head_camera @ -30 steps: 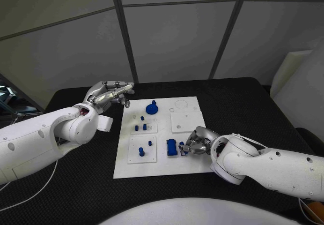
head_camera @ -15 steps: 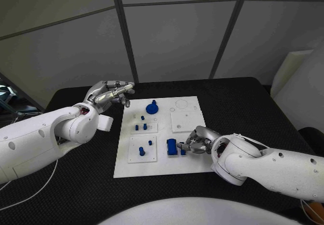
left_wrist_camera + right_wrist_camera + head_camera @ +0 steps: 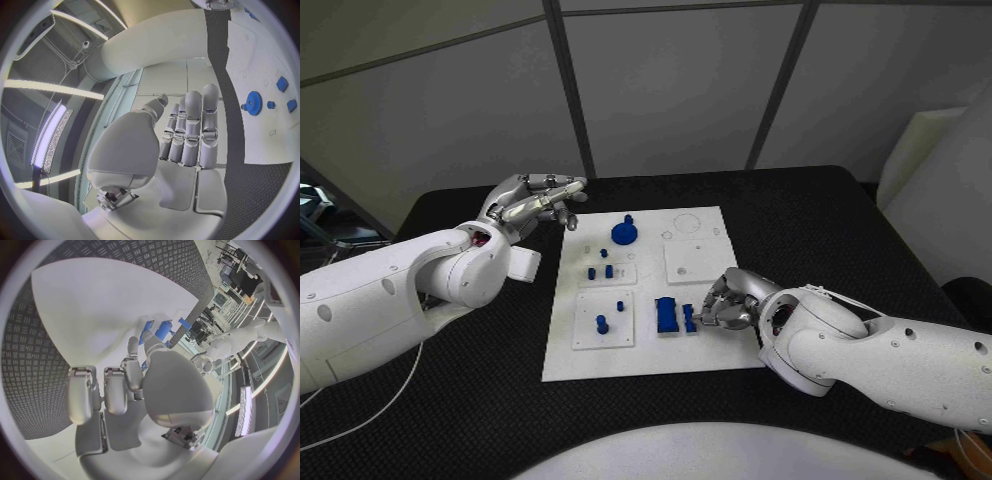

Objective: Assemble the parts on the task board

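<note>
The white task board (image 3: pixel 704 345) lies mid-table. On it are a blue gear (image 3: pixel 625 233) (image 3: pixel 253 103), small blue pegs (image 3: pixel 599 271), a single peg (image 3: pixel 602 323) and a blue block (image 3: pixel 666 315). Right beside the block stands a small blue part (image 3: pixel 688 318) (image 3: pixel 147 330). My right hand (image 3: pixel 730 305) (image 3: pixel 147 385) is low over the board's near right area and has its thumb tip at that part's right side, the other fingers curled in. My left hand (image 3: pixel 531 201) (image 3: pixel 181 140) hovers off the board's far left corner, fingers extended and holding nothing.
Black table (image 3: pixel 819 215) surrounds the board, with bare room to the right and in front. Two raised white plates (image 3: pixel 694 260) sit on the board's left half. A white panel (image 3: pixel 927 150) leans at the far right, off the table.
My right hand has drawn slightly right and nearer. The small blue part now stands close beside the blue block. The left hand has not moved.
</note>
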Robot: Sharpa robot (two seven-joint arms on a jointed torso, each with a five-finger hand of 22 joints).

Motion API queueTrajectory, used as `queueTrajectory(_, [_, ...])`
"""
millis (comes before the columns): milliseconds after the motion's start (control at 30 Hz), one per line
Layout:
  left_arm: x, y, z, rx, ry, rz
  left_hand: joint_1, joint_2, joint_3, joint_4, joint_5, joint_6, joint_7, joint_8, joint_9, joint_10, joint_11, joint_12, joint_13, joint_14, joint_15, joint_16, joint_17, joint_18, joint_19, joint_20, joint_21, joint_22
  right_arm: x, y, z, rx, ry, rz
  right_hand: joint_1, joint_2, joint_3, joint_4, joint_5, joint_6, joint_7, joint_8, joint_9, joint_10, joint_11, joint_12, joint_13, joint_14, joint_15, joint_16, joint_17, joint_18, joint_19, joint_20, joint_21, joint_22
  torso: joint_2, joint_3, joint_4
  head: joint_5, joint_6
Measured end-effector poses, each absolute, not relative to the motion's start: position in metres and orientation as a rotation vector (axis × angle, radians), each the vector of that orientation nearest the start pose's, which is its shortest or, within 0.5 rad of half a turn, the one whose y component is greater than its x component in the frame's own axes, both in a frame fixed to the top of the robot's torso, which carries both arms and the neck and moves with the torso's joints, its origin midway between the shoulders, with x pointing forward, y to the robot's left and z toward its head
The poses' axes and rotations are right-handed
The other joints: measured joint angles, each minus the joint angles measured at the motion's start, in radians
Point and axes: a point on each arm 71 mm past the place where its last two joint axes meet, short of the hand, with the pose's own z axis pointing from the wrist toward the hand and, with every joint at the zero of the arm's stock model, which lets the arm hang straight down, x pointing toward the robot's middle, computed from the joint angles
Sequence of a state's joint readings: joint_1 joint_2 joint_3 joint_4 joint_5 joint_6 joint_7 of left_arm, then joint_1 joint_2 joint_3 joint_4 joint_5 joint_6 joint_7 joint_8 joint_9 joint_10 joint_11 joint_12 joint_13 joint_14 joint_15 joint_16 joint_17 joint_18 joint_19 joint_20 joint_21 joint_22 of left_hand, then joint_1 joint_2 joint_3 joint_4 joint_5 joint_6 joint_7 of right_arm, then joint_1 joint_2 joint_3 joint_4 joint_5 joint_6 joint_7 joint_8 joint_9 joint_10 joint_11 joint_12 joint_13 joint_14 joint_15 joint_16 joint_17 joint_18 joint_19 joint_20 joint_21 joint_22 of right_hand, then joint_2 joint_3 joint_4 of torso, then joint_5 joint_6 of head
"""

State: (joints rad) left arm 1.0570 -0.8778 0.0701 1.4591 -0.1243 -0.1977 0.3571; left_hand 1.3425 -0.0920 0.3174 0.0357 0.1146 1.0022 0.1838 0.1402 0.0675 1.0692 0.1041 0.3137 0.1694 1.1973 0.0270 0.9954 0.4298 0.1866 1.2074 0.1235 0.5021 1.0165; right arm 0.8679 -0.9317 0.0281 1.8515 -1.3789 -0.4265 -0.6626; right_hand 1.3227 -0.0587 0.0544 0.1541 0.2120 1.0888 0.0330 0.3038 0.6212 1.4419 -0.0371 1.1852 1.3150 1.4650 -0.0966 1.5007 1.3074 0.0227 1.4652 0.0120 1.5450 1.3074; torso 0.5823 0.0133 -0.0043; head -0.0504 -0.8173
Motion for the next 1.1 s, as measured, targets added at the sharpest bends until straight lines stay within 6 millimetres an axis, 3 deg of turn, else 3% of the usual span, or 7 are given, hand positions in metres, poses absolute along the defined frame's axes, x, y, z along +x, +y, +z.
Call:
queueTrajectory(267, [0.487, 0.244, -0.214, -1.107, 1.472, -1.520, 0.000, 0.000, -0.002, 0.002, 0.000, -0.006, -0.001, 0.000, 0.000, -0.002, 0.002, 0.000, 0.000, 0.000, 0.000, 0.000, -0.001, 0.000, 0.000, 0.000, 0.000, 0.000, 0.382, -0.199, -0.257, 0.386, 1.937, 0.544, -0.006, -0.006, -0.027, 0.027, 0.029, -0.062, 0.034, -0.050, -0.023, -0.083, 0.025, -0.177, -0.101, 0.000, 0.014, -0.059, 0.000, 0.001, 0.001, 0.011, -0.102, 0.000, -0.005, 0.0000, -0.0009, 0.000, 0.008])
queueTrajectory(400, [0.489, 0.246, -0.215, -1.114, 1.465, -1.512, 0.000, 0.000, -0.010, 0.010, 0.000, -0.008, 0.001, 0.000, 0.000, -0.008, 0.008, 0.007, 0.000, -0.030, 0.004, -0.007, -0.011, 0.000, -0.022, 0.005, -0.020, -0.011, 0.405, -0.209, -0.245, 0.464, 1.889, 0.643, 0.024, 0.024, -0.025, 0.025, 0.041, -0.121, 0.067, -0.116, -0.061, -0.186, 0.053, -0.416, -0.260, 0.000, 0.036, -0.179, -0.124, 0.055, -0.077, 0.036, -0.289, -0.033, -0.013, -0.0015, -0.0015, -0.003, 0.016])
queueTrajectory(533, [0.493, 0.248, -0.218, -1.132, 1.447, -1.502, 0.006, 0.006, -0.021, 0.015, 0.000, -0.015, 0.008, 0.007, 0.000, -0.029, 0.018, 0.013, -0.007, -0.127, 0.018, -0.091, -0.059, 0.000, -0.114, 0.016, -0.085, -0.044, 0.428, -0.215, -0.238, 0.597, 1.845, 0.783, 0.066, 0.039, -0.018, 0.018, 0.014, -0.125, 0.082, -0.155, -0.100, -0.257, 0.064, -0.618, -0.414, -0.036, 0.053, -0.340, -0.304, 0.103, -0.178, 0.050, -0.510, -0.217, -0.025, -0.0055, -0.0016, -0.007, 0.027])
queueTrajectory(633, [0.498, 0.250, -0.221, -1.159, 1.424, -1.490, 0.016, 0.005, -0.024, 0.019, 0.000, -0.016, 0.009, 0.012, 0.000, -0.037, 0.025, 0.002, -0.030, -0.201, 0.035, -0.216, -0.132, 0.000, -0.211, 0.033, -0.163, -0.094, 0.450, -0.216, -0.235, 0.697, 1.793, 0.886, 0.106, 0.041, -0.002, 0.016, -0.028, -0.114, 0.092, -0.178, -0.129, -0.302, 0.081, -0.769, -0.552, -0.155, 0.071, -0.653, -0.611, 0.156, -0.325, 0.063, -0.825, -0.476, -0.039, -0.0092, -0.0019, -0.009, 0.036])
queueTrajectory(833, [0.514, 0.250, -0.231, -1.239, 1.354, -1.457, 0.028, 0.001, -0.021, 0.046, 0.000, -0.016, 0.009, 0.012, 0.000, -0.024, 0.039, -0.061, -0.091, -0.233, 0.072, -0.502, -0.264, 0.000, -0.385, 0.088, -0.341, -0.246, 0.493, -0.218, -0.245, 0.859, 1.674, 1.035, 0.169, 0.029, 0.040, 0.030, -0.073, -0.118, 0.128, -0.239, -0.237, -0.335, 0.149, -1.040, -0.901, -0.349, 0.142, -1.102, -0.882, 0.156, -0.479, 0.145, -1.200, -0.758, -0.072, -0.0210, -0.0026, -0.014, 0.062])
queueTrajectory(933, [0.523, 0.248, -0.237, -1.278, 1.315, -1.442, 0.030, 0.004, -0.025, 0.061, 0.000, -0.022, 0.004, -0.005, -0.001, -0.016, 0.044, -0.107, -0.106, -0.243, 0.093, -0.623, -0.306, 0.000, -0.439, 0.120, -0.412, -0.326, 0.510, -0.215, -0.252, 0.914, 1.627, 1.093, 0.171, 0.026, 0.048, 0.032, -0.076, -0.123, 0.133, -0.239, -0.304, -0.321, 0.163, -1.090, -1.034, -0.379, 0.172, -1.242, -0.981, 0.156, -0.482, 0.184, -1.329, -0.871, -0.086, -0.0260, -0.0026, -0.014, 0.083])
queueTrajectory(1100, [0.534, 0.244, -0.248, -1.323, 1.263, -1.416, 0.030, 0.004, -0.074, 0.071, 0.000, -0.040, -0.007, -0.042, -0.001, -0.037, 0.066, -0.180, -0.106, -0.278, 0.127, -0.776, -0.359, 0.000, -0.535, 0.157, -0.438, -0.446, 0.528, -0.210, -0.261, 0.965, 1.569, 1.171, 0.148, 0.033, 0.036, 0.026, -0.081, -0.133, 0.138, -0.239, -0.380, -0.327, 0.174, -1.116, -1.148, -0.400, 0.201, -1.353, -1.073, 0.156, -0.477, 0.210, -1.434, -0.974, -0.101, -0.0308, -0.0026, -0.005, 0.112])
